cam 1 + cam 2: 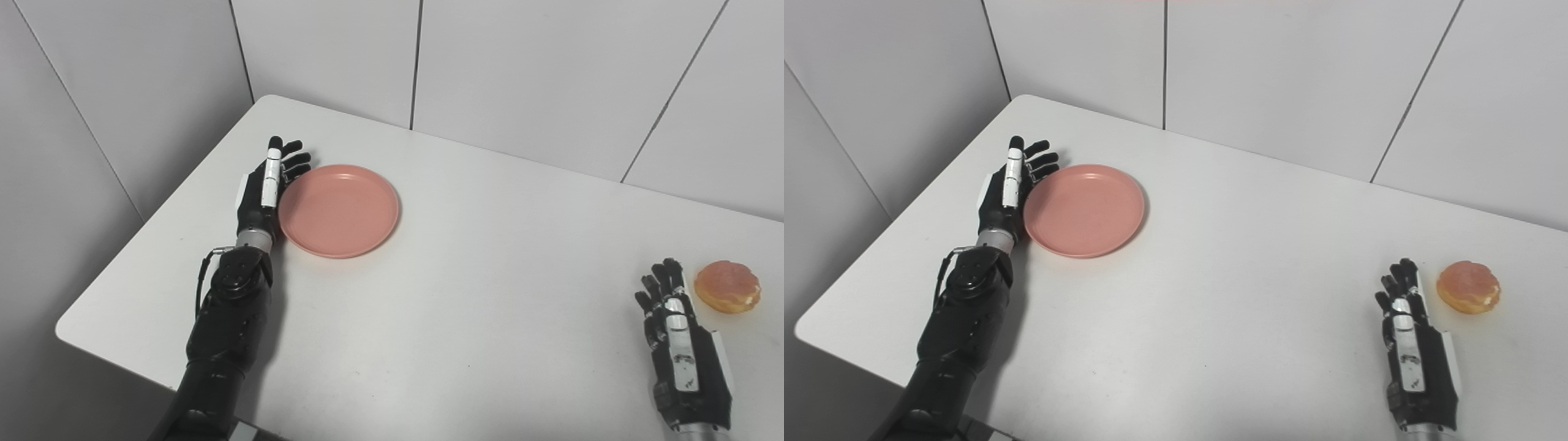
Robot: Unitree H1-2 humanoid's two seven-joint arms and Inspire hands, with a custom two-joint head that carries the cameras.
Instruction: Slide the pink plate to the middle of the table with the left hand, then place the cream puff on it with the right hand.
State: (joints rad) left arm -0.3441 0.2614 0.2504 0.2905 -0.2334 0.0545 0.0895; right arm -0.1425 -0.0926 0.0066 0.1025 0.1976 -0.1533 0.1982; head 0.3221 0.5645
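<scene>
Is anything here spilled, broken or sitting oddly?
Nothing stands out. The pink plate lies flat and empty beside the left hand; the cream puff sits whole near the right hand.

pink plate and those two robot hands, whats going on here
The left hand is open, set edge-on against the left rim of the pink plate, which sits on the left part of the white table, not yet in the middle. The right hand rests open beside the cream puff, not holding it.
</scene>
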